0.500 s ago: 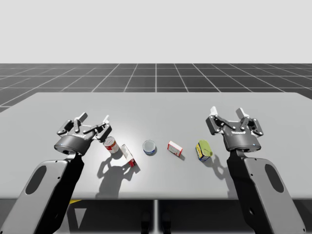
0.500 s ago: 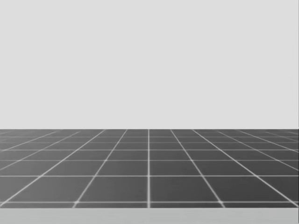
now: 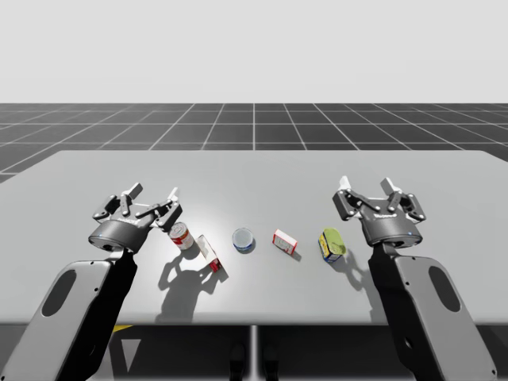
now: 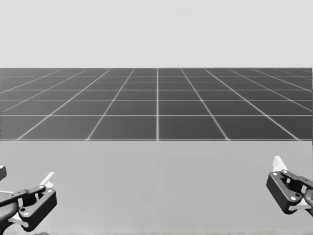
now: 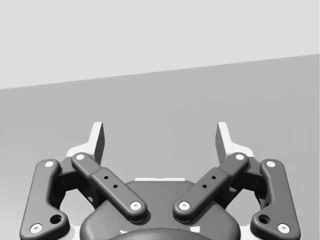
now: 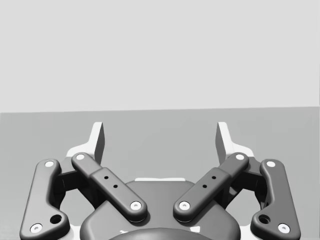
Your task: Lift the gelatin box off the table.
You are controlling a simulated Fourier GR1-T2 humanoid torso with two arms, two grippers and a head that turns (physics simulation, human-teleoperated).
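Note:
The gelatin box (image 3: 286,241), small, red and white, lies flat on the grey table (image 3: 254,178) just right of the middle. My left gripper (image 3: 155,197) hovers open at the table's left, above and behind a red can (image 3: 182,236). My right gripper (image 3: 367,186) hovers open at the right, behind a green and yellow can (image 3: 331,244) and well right of the gelatin box. In the wrist views the left gripper (image 5: 160,137) and the right gripper (image 6: 160,137) have wide-apart fingers with bare table ahead. The head view catches the left gripper (image 4: 24,180) and the right gripper (image 4: 299,178) at its lower corners.
A longer red and white box (image 3: 209,252) lies beside the red can. A blue-rimmed can (image 3: 244,240) stands between that box and the gelatin box. The objects form a row near the table's front edge, with bare table behind them.
My head has turned downward, so the table and both grippers have come into the head view. My right gripper has edged slightly left. The objects have not moved.

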